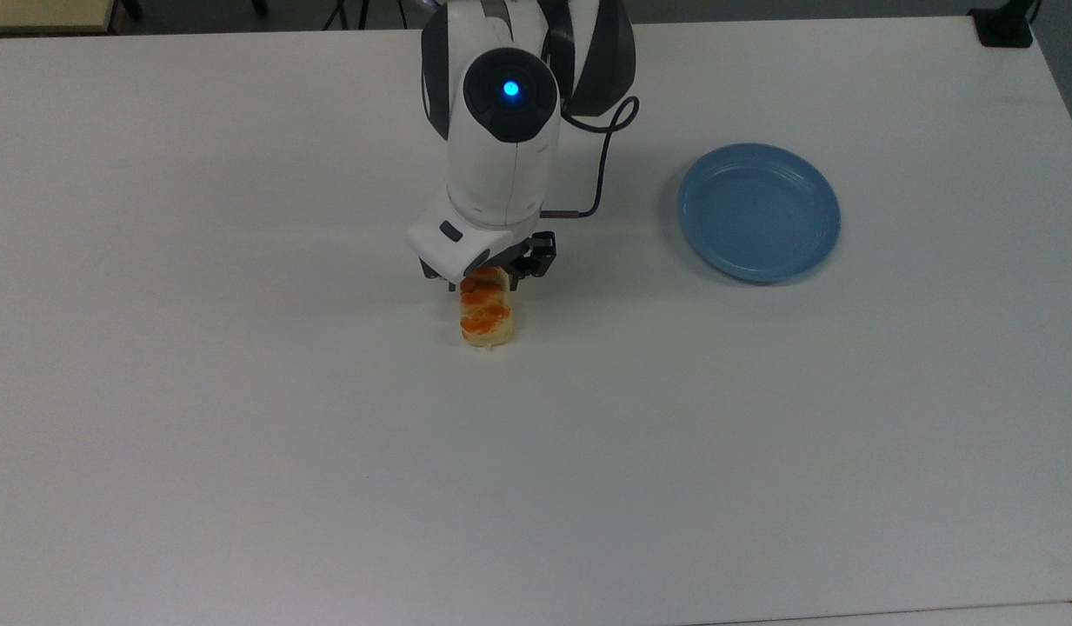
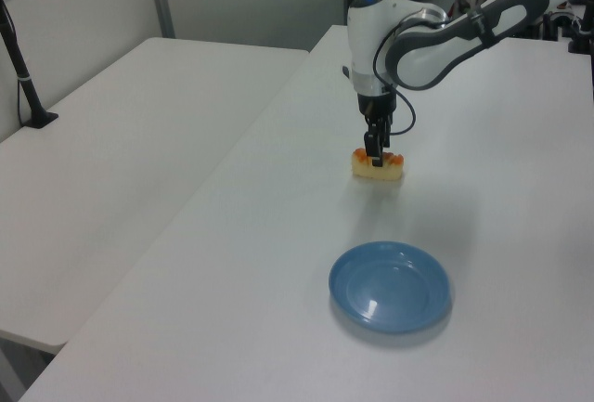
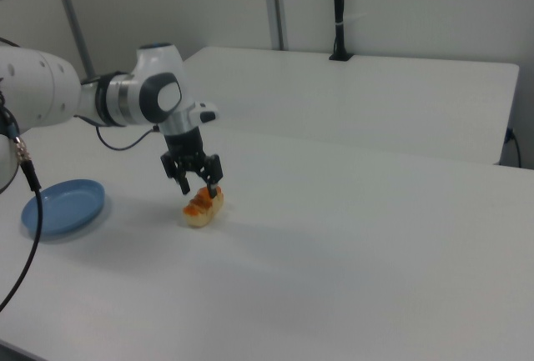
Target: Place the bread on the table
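The bread (image 1: 486, 319) is sitting on the white bench (image 1: 240, 435), well away from the blue plate (image 1: 759, 212), which is lying off toward the top view's right. The gripper (image 3: 199, 190) is hanging right over the bread, at the end nearest the arm. In the right view its two fingers (image 3: 214, 188) are standing apart, one on each side of the bun's top, and they look like they are letting go, not squeezing. So the gripper is more than half open and is not really holding anything.

The step in hand is the letting-go part, and the job looks almost done, because the bread is resting flat on the bench.

Next, the arm should be going straight up, so the fingers are not bumping or dragging the bun. It is soft and light, so a small push could be rolling it.
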Available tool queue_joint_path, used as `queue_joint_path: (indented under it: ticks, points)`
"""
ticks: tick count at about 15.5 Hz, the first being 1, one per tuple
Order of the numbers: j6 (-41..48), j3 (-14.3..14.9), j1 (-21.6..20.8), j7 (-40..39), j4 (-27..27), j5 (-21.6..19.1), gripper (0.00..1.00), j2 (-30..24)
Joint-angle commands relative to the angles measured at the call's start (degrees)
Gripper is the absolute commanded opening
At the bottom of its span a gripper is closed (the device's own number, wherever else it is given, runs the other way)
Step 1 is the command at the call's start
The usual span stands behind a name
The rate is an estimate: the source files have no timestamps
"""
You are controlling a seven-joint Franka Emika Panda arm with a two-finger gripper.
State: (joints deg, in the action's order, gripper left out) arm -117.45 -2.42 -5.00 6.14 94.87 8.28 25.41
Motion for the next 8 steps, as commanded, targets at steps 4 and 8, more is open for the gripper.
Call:
queue_joint_path:
  ticks: [4, 8]
  points:
    - [15.74, 0.48, 4.90, 2.30, -0.30, -3.87, 1.00, -17.47]
    - [20.23, 1.54, 9.03, 2.30, -1.17, -9.23, 1.00, -24.87]
